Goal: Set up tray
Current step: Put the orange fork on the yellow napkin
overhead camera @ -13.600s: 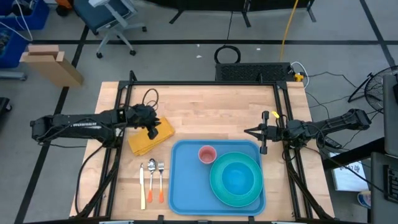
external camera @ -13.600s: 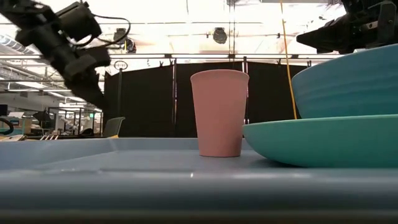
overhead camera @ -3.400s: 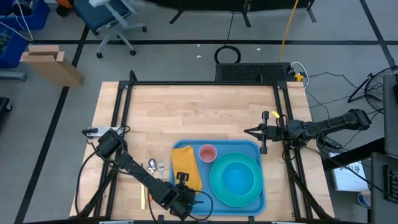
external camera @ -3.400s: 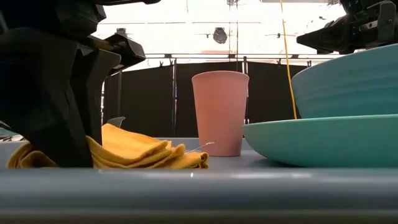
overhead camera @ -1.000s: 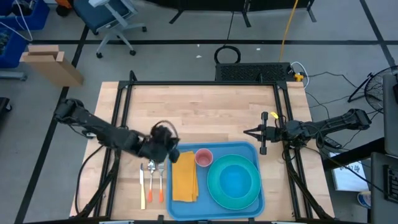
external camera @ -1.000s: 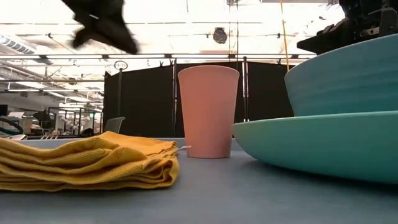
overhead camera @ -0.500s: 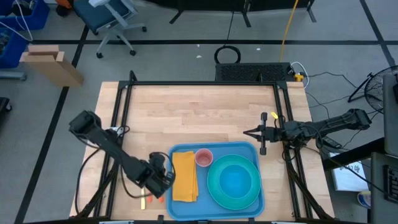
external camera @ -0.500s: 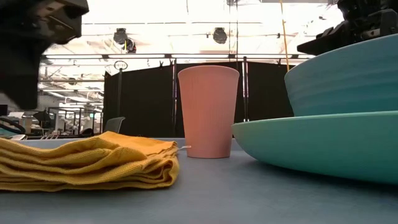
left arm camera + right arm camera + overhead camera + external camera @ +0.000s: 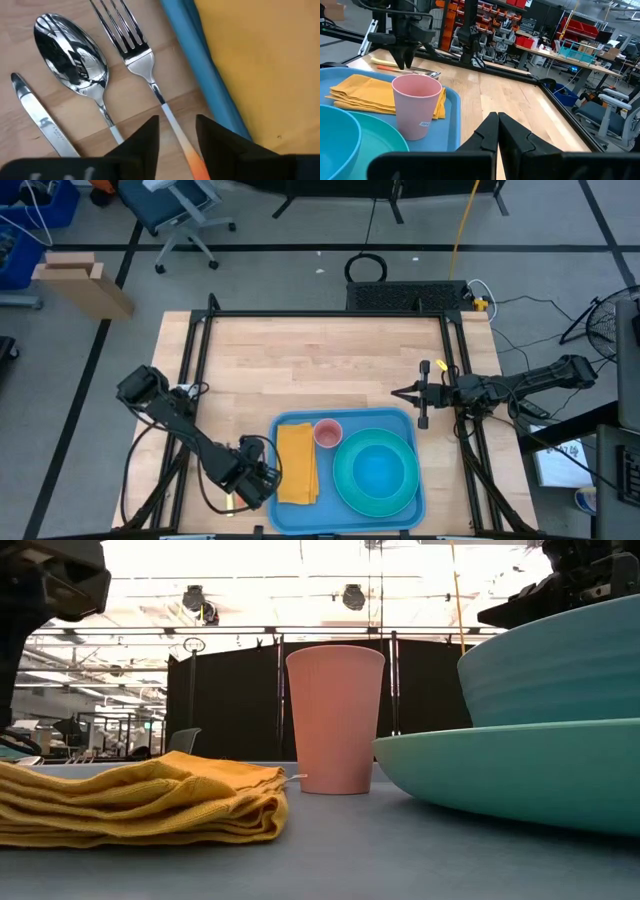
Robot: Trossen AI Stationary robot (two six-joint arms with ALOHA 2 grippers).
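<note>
The sky-blue tray (image 9: 300,515) lies at the table's near edge. It holds a folded yellow napkin (image 9: 297,463), a pink cup (image 9: 327,433) and a teal bowl on a teal plate (image 9: 378,470). A fork (image 9: 132,45), a spoon (image 9: 72,50) and a knife (image 9: 35,110) lie on the wood just left of the tray's rim (image 9: 200,65). My left gripper (image 9: 176,132) is open above the cutlery, one finger on either side of the fork's handle, touching nothing that I can see. In the high view the left gripper (image 9: 255,480) hides the cutlery. My right gripper (image 9: 397,392) waits, shut, at the table's right side.
Bare wood stretches over the far half of the table (image 9: 320,355). A dark metal frame (image 9: 200,340) runs along the table's sides. In the low view the cup (image 9: 335,720) stands upright between the napkin (image 9: 140,800) and the plate (image 9: 510,770).
My left gripper has moved from beside the tray's far left corner toward the table's near edge and down, ending low over the cutlery. The napkin has moved from the wood onto the tray; the tray and the other things it holds have barely moved.
</note>
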